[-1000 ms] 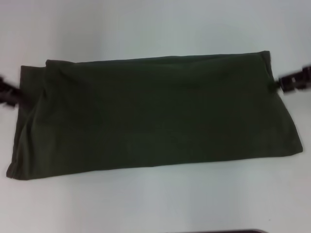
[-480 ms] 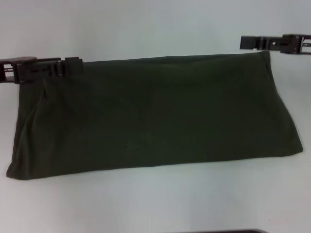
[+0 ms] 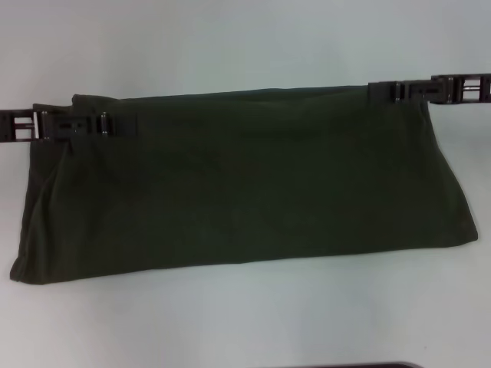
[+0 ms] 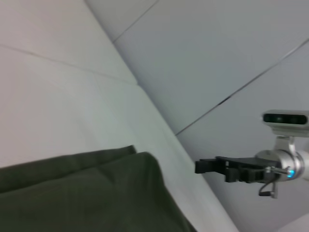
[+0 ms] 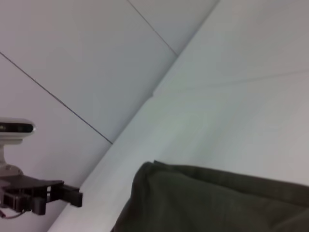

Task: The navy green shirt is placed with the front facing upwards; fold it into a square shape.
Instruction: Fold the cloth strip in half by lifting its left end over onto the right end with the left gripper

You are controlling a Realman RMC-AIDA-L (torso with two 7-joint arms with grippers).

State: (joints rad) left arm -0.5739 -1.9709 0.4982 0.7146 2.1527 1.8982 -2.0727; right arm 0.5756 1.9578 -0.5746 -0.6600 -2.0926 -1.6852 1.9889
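The navy green shirt (image 3: 238,180) lies folded into a wide band on the white table (image 3: 245,322), bare surface all round. The left hand (image 3: 115,124) and right hand (image 3: 381,91) sit over its far corners; I cannot tell their grip.

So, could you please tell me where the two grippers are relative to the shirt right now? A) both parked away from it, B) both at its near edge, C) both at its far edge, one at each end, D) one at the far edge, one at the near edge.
C: in the head view the left gripper and right gripper sit at opposite ends of the navy green shirt's far edge.
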